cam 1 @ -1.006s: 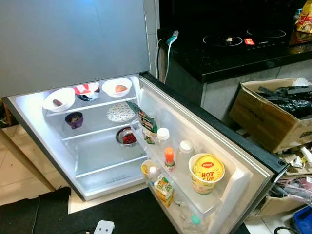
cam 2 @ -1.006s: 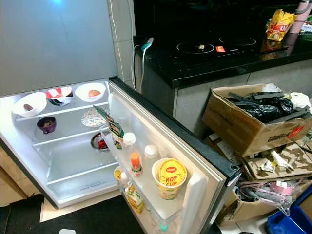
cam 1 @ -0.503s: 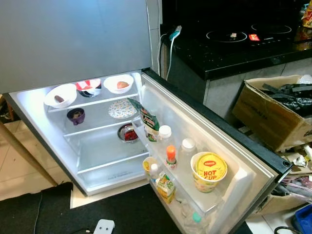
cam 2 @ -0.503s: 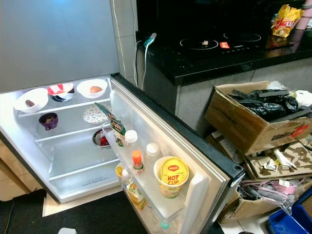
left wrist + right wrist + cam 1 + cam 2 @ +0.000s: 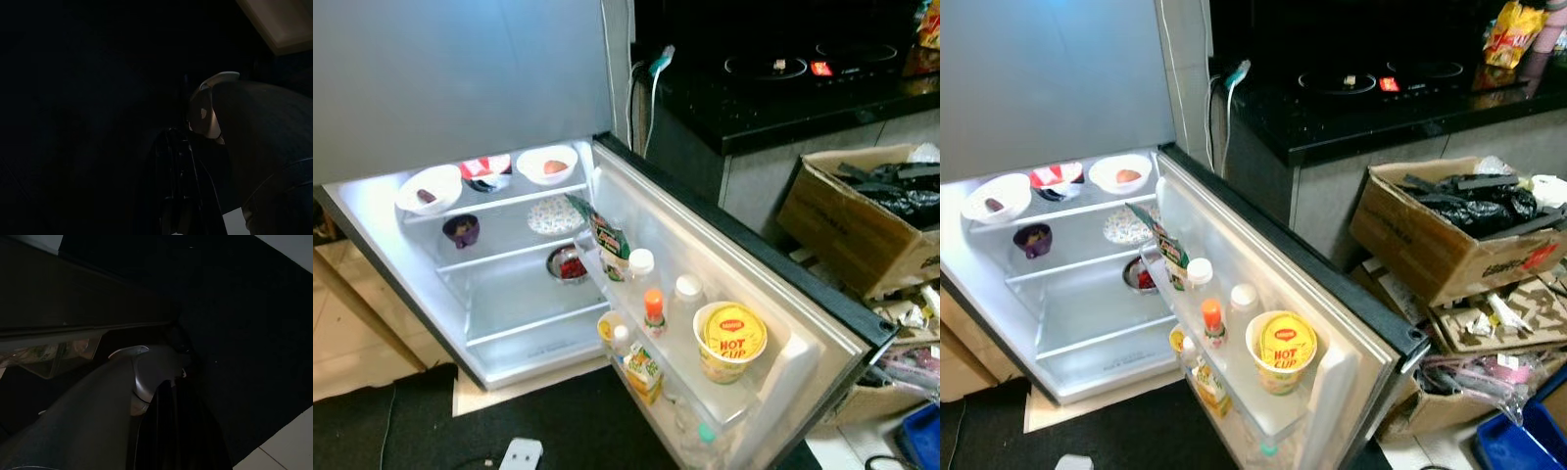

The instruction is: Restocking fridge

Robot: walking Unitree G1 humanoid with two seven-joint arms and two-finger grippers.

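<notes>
The fridge (image 5: 509,294) stands open and lit, its door (image 5: 773,323) swung out to the right. The top shelf holds two white bowls (image 5: 429,188) (image 5: 546,164) and a red-and-white bowl (image 5: 487,172). Below are a purple cup (image 5: 461,229), a patterned plate (image 5: 555,215) and a steel bowl of red food (image 5: 569,264). The door rack carries a snack packet (image 5: 605,235), white-capped bottles (image 5: 641,266), an orange-capped bottle (image 5: 653,308), a yellow Hot Cup noodle tub (image 5: 729,340) and a juice carton (image 5: 644,372). Both arms hang idle: left gripper (image 5: 178,196) and right gripper (image 5: 171,421) are dark shapes.
A black counter with an induction hob (image 5: 783,78) stands right of the fridge, a cable (image 5: 651,88) hanging beside it. A cardboard box of black items (image 5: 862,215), floor clutter (image 5: 1489,323) and a blue bin (image 5: 1518,441) crowd the right. A black mat (image 5: 558,431) lies in front.
Only the camera has shifted slightly; the fridge and its contents have not moved.
</notes>
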